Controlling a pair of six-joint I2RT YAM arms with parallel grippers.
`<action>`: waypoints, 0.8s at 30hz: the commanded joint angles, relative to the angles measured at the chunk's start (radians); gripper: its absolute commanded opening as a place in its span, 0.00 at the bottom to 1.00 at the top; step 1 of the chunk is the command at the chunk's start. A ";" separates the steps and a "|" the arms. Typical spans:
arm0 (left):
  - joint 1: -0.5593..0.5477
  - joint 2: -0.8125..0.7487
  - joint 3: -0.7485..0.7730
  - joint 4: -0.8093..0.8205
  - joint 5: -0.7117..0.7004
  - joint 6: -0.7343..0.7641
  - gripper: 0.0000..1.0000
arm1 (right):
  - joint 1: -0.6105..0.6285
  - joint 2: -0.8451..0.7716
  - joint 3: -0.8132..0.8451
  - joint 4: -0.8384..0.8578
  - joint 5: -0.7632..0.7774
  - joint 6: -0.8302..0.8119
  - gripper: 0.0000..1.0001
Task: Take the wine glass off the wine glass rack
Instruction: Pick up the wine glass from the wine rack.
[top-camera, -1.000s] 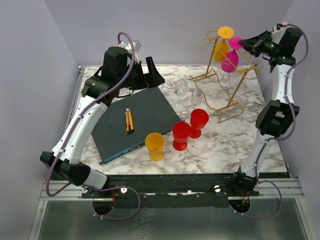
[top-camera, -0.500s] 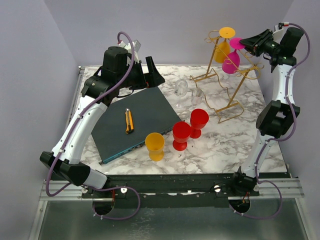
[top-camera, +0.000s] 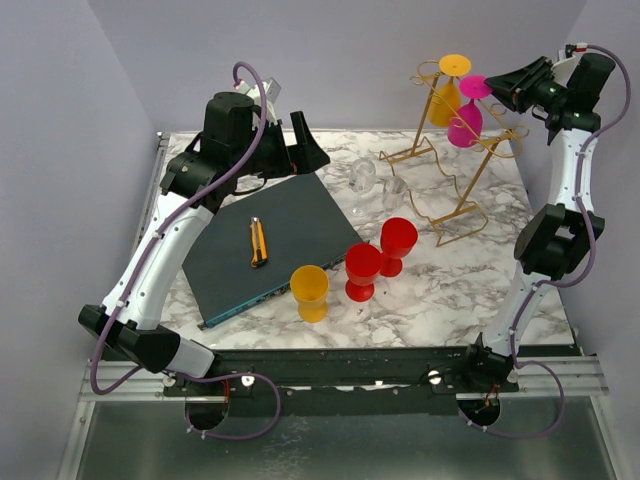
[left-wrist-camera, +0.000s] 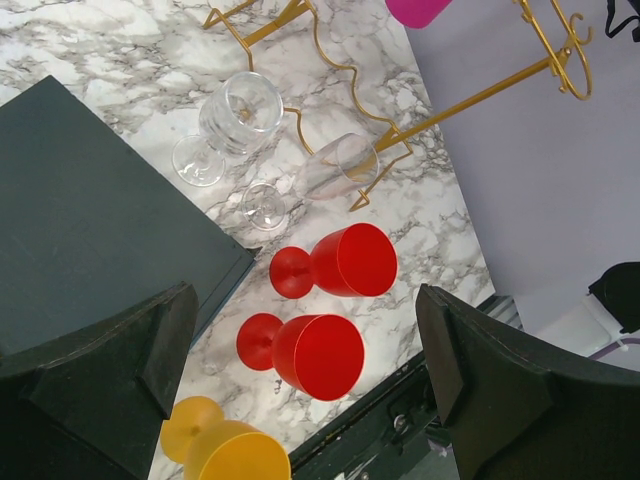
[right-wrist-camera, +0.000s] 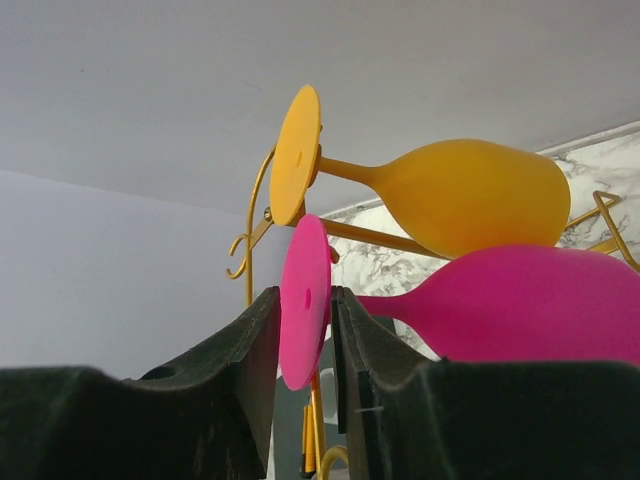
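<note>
Cut off: pink wine glass (top-camera: 463, 122). In the R wrist view its bowl runs off the right edge, its underside is covered by dark finger bulk at frame bottom, and part of the stem sits behind a finger. The L wrist view catches only a pink scrap at the top edge.
Hard to read: clear glasses (top-camera: 365, 178) nearly vanish against the marble in the top view, so the count is unsure there.
Contact: can't tell if the fingers (right-wrist-camera: 255, 340) touch the foot disc.
R claw (right-wrist-camera: 306, 295): upper right of the top view, fingers part-spread w/ one each side of the pink foot. A thin slit of light shows along one side.
L claw (left-wrist-camera: 305, 300): spread wide, nothing btwn the fingers, upper left-centre of the top view.
Glass look: opaque hot pink w/ a flat round foot, thin stem and tulip bowl.
Glass place: hangs foot up, bowl down on the wine glass rack (left-wrist-camera: 480, 96), upper right of the top view. Just beside it an orange wine glass (top-camera: 443, 102) hangs the same way.
Rack: thin gold wire w/ wavy rails, slanted legs and curled ends. It stands on the desk (top-camera: 450, 295).
Desk, other: two red goblets (top-camera: 362, 270) and an orange goblet (top-camera: 309, 291) at centre. A yellow knife (top-camera: 258, 243) lies on a dark board (top-camera: 290, 215), left of centre.
</note>
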 joint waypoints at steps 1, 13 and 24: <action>-0.005 -0.026 0.033 0.008 -0.008 0.001 0.99 | -0.010 -0.035 0.027 -0.041 0.019 -0.020 0.31; -0.005 -0.026 0.035 0.007 -0.010 0.001 0.99 | -0.011 -0.024 0.033 -0.062 0.016 -0.014 0.06; -0.005 -0.024 0.037 0.007 -0.016 -0.002 0.99 | -0.046 -0.071 -0.047 0.035 0.036 0.102 0.01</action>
